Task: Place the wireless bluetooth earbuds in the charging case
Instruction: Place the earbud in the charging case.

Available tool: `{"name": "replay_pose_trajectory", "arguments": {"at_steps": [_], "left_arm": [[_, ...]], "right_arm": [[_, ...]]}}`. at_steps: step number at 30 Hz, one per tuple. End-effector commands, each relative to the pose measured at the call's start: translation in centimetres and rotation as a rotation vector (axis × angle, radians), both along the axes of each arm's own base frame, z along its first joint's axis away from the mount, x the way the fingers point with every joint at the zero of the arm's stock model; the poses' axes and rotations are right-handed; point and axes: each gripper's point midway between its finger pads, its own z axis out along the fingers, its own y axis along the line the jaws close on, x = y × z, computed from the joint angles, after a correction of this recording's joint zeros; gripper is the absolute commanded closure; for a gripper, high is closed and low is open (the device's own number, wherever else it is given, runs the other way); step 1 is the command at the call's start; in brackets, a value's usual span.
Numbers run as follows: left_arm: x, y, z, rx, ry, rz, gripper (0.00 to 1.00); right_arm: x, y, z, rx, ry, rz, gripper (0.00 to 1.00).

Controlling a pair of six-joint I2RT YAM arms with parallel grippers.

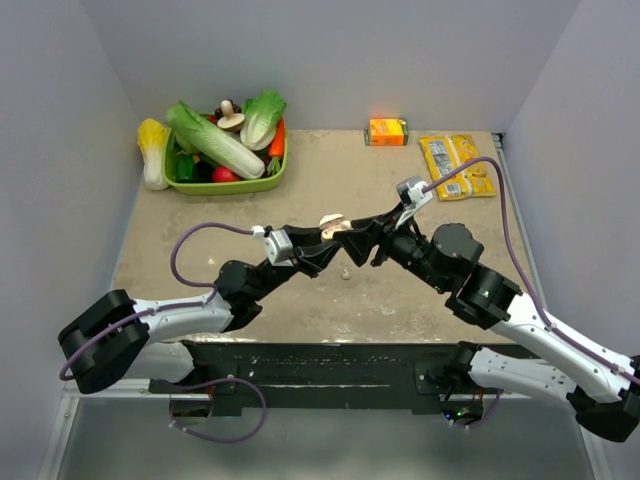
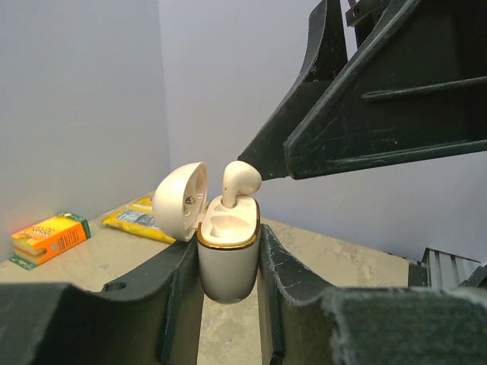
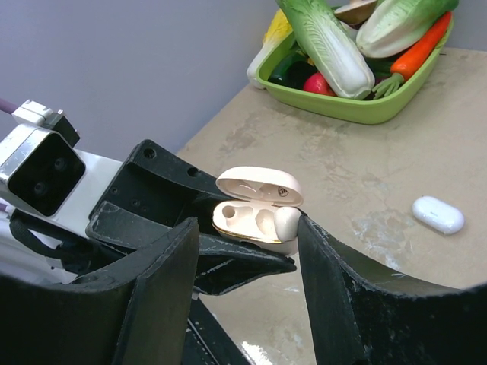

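My left gripper (image 1: 322, 243) is shut on the white charging case (image 2: 227, 266) and holds it upright above the table, lid (image 2: 181, 199) flipped open. One pale earbud (image 2: 240, 181) stands with its stem in the case's far slot; the near slot is empty. My right gripper (image 1: 355, 236) is open, with its fingers on either side of the case (image 3: 247, 220). Its right finger (image 3: 335, 274) is beside the seated earbud (image 3: 287, 220); I cannot tell if they touch. A second pale earbud (image 3: 437, 214) lies on the table, also seen in the top view (image 1: 345, 272).
A green basket (image 1: 225, 187) of toy vegetables stands at the back left, also in the right wrist view (image 3: 358, 115). An orange box (image 1: 388, 131) and a yellow packet (image 1: 455, 165) lie at the back right. Grey walls close in three sides.
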Motion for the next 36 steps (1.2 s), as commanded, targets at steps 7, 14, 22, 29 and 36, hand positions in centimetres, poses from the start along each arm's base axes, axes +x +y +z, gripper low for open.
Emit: {"name": "replay_pose_trajectory", "arguments": {"at_steps": [7, 14, 22, 29, 36], "left_arm": [[-1.7, 2.7, 7.8, -0.261, -0.218, 0.024, 1.00], [-1.8, 2.8, 7.7, -0.268, -0.219, 0.024, 1.00], [-1.8, 3.3, 7.5, -0.267, -0.218, 0.031, 1.00], [-2.5, 3.9, 8.1, -0.281, -0.235, 0.024, 1.00], [-3.4, 4.5, 8.7, -0.291, -0.251, 0.009, 1.00]], "right_arm": [[-2.4, 1.5, 4.0, 0.136, -0.013, 0.133, 0.42], [-2.4, 1.6, 4.1, 0.142, -0.007, 0.135, 0.41], [-1.8, -0.7, 5.1, 0.130, -0.053, 0.040, 0.41], [-0.9, -2.1, 3.2, 0.087, -0.029, -0.049, 0.42], [0.7, -4.0, 1.6, 0.021, -0.014, -0.180, 0.43]]}}
